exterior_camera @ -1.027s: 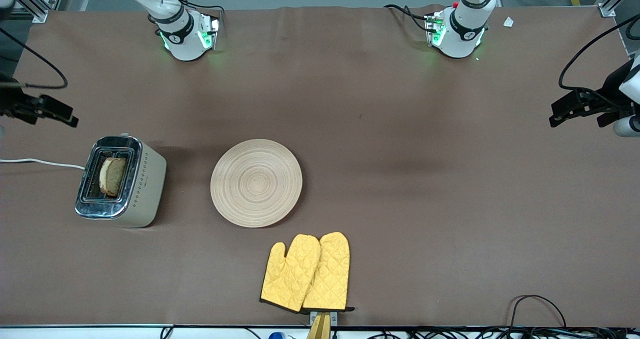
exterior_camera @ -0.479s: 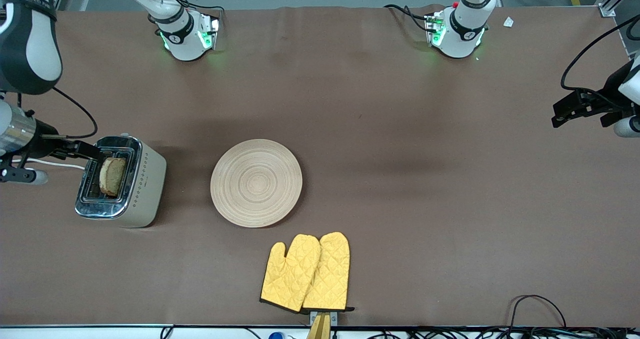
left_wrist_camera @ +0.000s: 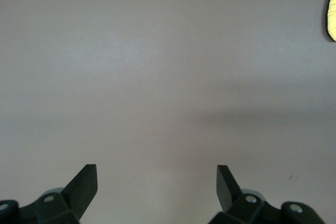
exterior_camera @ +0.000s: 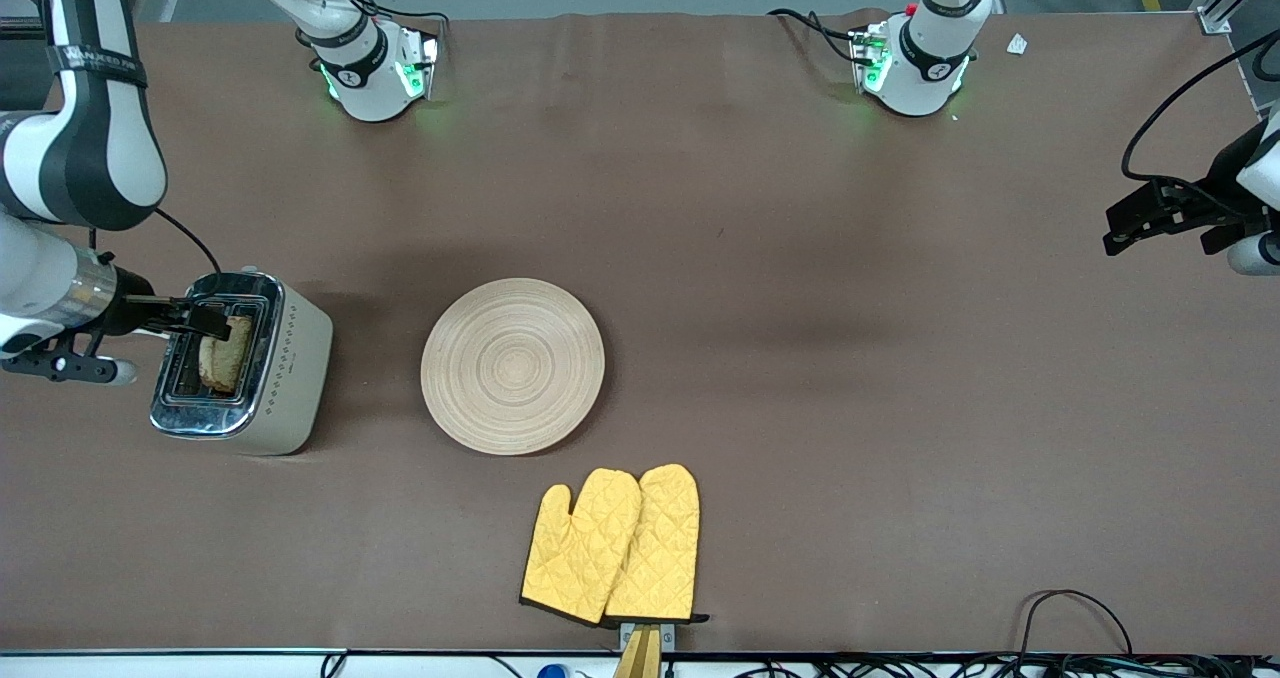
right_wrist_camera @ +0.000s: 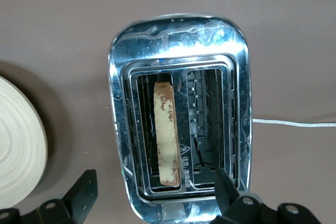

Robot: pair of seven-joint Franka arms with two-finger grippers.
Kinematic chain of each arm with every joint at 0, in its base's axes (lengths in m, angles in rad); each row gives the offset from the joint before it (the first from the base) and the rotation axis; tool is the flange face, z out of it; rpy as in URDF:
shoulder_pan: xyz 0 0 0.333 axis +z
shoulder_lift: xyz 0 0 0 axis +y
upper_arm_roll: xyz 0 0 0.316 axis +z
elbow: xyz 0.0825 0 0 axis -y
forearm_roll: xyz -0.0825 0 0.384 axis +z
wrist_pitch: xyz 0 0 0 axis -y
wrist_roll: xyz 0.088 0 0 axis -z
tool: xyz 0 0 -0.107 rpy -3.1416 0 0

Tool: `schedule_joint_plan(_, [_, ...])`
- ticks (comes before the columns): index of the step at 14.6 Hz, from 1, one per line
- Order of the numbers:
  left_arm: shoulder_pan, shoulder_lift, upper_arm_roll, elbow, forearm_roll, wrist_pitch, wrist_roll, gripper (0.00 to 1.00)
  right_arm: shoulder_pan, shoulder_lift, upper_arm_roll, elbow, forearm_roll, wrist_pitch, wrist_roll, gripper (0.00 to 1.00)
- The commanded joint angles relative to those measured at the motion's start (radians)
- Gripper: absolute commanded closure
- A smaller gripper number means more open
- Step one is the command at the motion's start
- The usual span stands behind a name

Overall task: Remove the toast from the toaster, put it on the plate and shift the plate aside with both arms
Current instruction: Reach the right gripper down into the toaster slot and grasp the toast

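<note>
Front view, entry: toast (exterior_camera: 222,353) upright in toaster (exterior_camera: 243,362) slot, frame left. My right gripper (exterior_camera: 205,320) over it, jaws apart. Judged light, crumbly; pinch flat faces near top edge. Left gripper (left_wrist_camera: 156,182) spread, waiting.

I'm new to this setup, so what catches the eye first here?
The right gripper hangs open over the toaster, where the toast stands in one slot. Beside it lies the bare wooden plate, with yellow oven mitts nearer the camera. The left gripper waits open at its table end.
</note>
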Motion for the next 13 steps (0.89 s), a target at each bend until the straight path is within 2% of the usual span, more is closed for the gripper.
schedule_joint_plan(1, [0.002, 0.003, -0.004, 0.005, 0.01, 0.004, -0.006, 0.0, -0.005, 0.024, 0.009, -0.015, -0.022, 0.033, 0.011, 0.04])
schedule_joint_plan(3, [0.002, 0.001, -0.004, 0.005, 0.01, 0.004, -0.006, 0.0, -0.01, 0.052, 0.009, -0.014, -0.022, 0.05, 0.009, 0.1])
schedule_joint_plan(4, [0.002, 0.003, -0.004, 0.005, 0.01, 0.004, -0.006, 0.0, -0.011, 0.056, 0.009, -0.015, -0.022, 0.058, 0.008, 0.18])
schedule_joint_plan(5, [0.002, 0.003, -0.004, 0.005, 0.01, 0.004, -0.006, 0.0, -0.01, 0.058, 0.009, -0.018, -0.022, 0.058, 0.008, 0.34])
schedule_joint_plan(6, [0.002, 0.003, -0.004, 0.005, 0.01, 0.004, -0.006, 0.0, -0.01, 0.058, 0.009, -0.023, -0.023, 0.058, 0.008, 0.61])
schedule_joint_plan(7, [0.002, 0.003, -0.004, 0.005, 0.01, 0.004, -0.006, 0.0, -0.005, 0.056, 0.009, -0.026, -0.023, 0.056, 0.009, 0.91])
schedule_joint_plan(8, [0.002, 0.003, -0.004, 0.005, 0.01, 0.004, -0.006, 0.0, -0.007, 0.056, 0.009, -0.026, -0.023, 0.055, 0.009, 1.0])
schedule_joint_plan(13, [0.002, 0.003, -0.004, 0.005, 0.01, 0.004, -0.006, 0.0, -0.011, 0.055, 0.009, -0.015, -0.023, 0.038, 0.003, 1.0])
